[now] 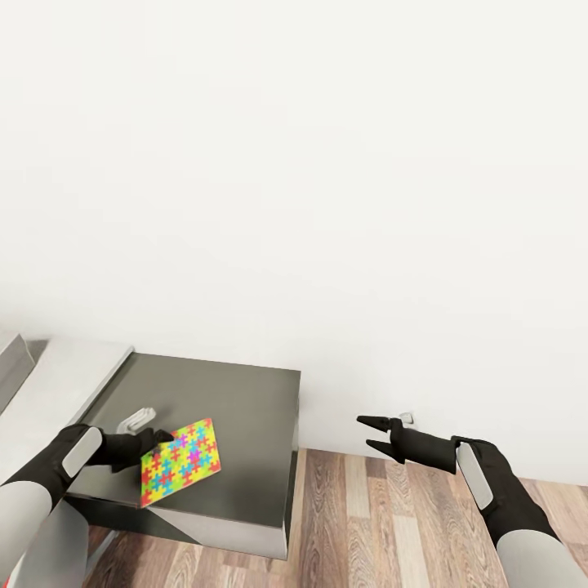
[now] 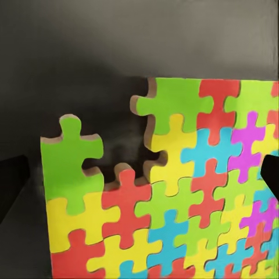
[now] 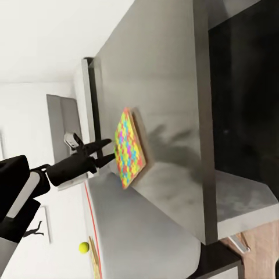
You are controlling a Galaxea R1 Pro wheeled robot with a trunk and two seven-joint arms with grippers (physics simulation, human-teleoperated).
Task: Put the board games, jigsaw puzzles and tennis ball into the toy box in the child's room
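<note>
Left gripper [image 1: 155, 445] clamped on jigsaw puzzle [image 1: 180, 461] edge above surface [image 1: 245, 400]; right gripper [image 1: 371, 435] held open at 3 o'clock. Thin board judged liable to slip.

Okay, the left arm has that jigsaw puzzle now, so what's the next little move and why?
Probably lift the jigsaw puzzle a little higher before carrying it. The left tool grips it by one edge, and it hangs tilted, low over the dark grey surface, so a sideways swing might scrape. The right tool is open and idle over the wood floor. The tennis ball lies elsewhere.
</note>
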